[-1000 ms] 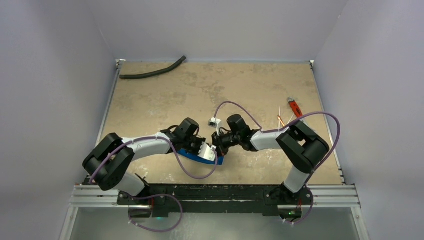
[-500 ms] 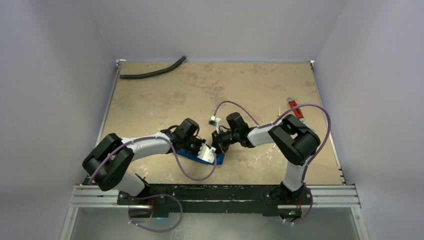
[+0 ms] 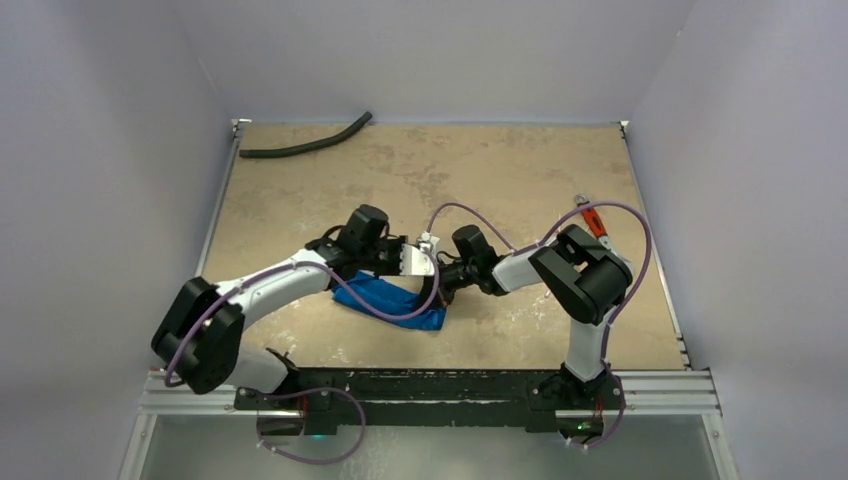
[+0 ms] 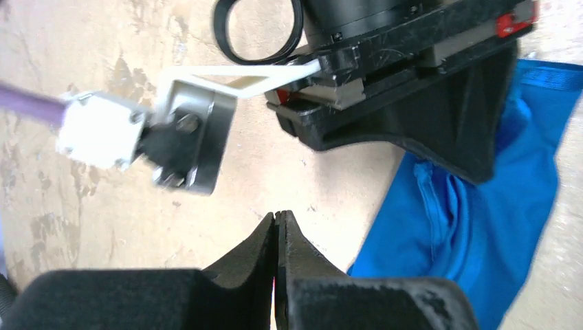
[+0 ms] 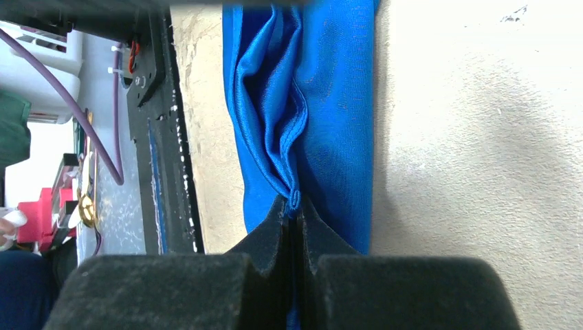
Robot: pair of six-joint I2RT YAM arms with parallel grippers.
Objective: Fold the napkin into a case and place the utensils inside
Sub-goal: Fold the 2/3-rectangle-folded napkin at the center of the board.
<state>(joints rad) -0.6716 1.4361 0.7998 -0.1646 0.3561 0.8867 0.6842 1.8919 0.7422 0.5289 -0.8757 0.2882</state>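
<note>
Presently: right gripper (image 5: 297,214) clenches a pleated edge of the napkin (image 5: 330,103); left gripper (image 4: 276,230), jaws pressed together on nothing, hangs over bare table (image 4: 103,227) just beside the cloth. Napkin lies bunched at lower centre of the top view; black hose (image 3: 305,143) sits at upper left.

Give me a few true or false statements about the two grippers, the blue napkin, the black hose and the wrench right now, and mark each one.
1. The right gripper pinches a fold of the napkin. True.
2. The left gripper holds the napkin. False: it is shut on nothing, with the cloth off to its side.
3. The black hose lies across the napkin. False: it lies at the table's far left corner, well apart from the cloth.
4. The red-handled wrench lies near the table's right edge. True.
</note>
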